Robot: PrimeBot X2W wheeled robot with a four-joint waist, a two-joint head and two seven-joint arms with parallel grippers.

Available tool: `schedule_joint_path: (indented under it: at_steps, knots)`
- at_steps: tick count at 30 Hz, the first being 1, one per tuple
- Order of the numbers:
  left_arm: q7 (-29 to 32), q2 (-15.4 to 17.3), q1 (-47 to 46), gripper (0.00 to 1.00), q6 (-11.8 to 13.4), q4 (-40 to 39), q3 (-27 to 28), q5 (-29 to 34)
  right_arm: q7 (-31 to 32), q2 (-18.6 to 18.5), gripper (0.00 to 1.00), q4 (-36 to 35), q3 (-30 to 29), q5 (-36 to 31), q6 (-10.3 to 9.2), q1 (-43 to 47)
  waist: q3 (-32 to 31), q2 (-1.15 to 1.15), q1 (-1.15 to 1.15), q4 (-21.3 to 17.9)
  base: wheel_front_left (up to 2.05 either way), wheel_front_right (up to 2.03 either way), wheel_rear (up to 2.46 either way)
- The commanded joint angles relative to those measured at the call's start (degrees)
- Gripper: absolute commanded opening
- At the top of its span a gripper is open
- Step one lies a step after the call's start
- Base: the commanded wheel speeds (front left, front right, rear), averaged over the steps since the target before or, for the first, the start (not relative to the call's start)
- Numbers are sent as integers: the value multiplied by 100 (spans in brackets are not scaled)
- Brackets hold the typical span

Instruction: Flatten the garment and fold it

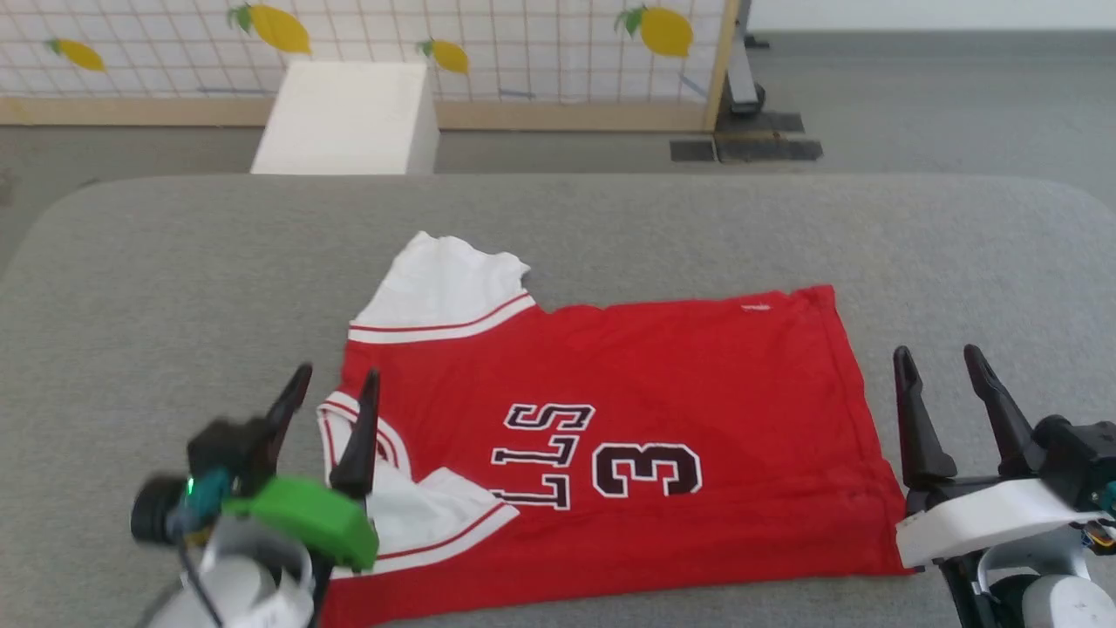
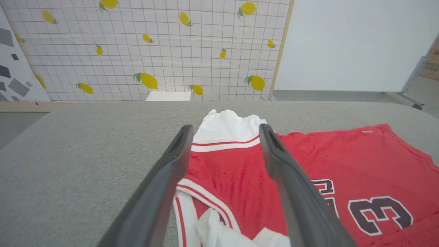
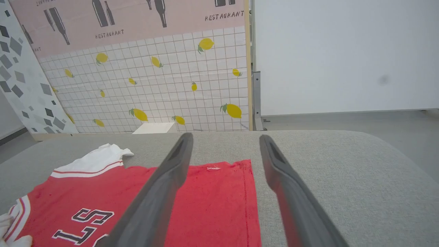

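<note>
- Claws are both found spread apart, nothing held: left gripper by the near sleeve, right gripper just beside the hem.
- The red soft-fabric shirt with white short sleeves is laid across the grey fabric-covered table, its near sleeve folded onto the chest.
- A white box and a lemon-printed grid panel are seen beyond.

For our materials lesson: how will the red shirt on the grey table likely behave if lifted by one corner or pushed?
Probably floppy: the shirt lies flat and slightly wrinkled, one sleeve folded back onto it, so it should drape. Likely light; the cloth looks thin. Pushed, it would probably bunch on the fuzzy table.
</note>
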Motion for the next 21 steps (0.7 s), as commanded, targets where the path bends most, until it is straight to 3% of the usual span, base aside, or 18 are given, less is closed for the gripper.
schedule_joint_path:
  at_steps: [1,7,13,14,21]
  knots:
    - [138,109,-285,100,-91,51,-34,117,-50,28,100,-51,25,-23,-9,-40,205,0,0,-189,0,0,0]
    - [1509,560,-1720,100,-784,519,-370,272,19,78,100,-278,221,-46,-9,-257,809,0,0,-577,0,0,0]
    - [3062,830,-3170,100,-1519,1490,-486,-11,53,100,100,-424,515,14,-9,-528,1445,0,0,-1056,0,0,0]
    - [3672,928,-3774,100,-1695,1953,-535,-121,10,104,100,-436,625,74,-9,-648,1696,0,0,-1242,0,0,0]
    - [4755,957,-4746,100,-1830,2948,-531,-507,-158,107,100,-352,828,278,-9,-827,2106,0,0,-1560,0,0,0]
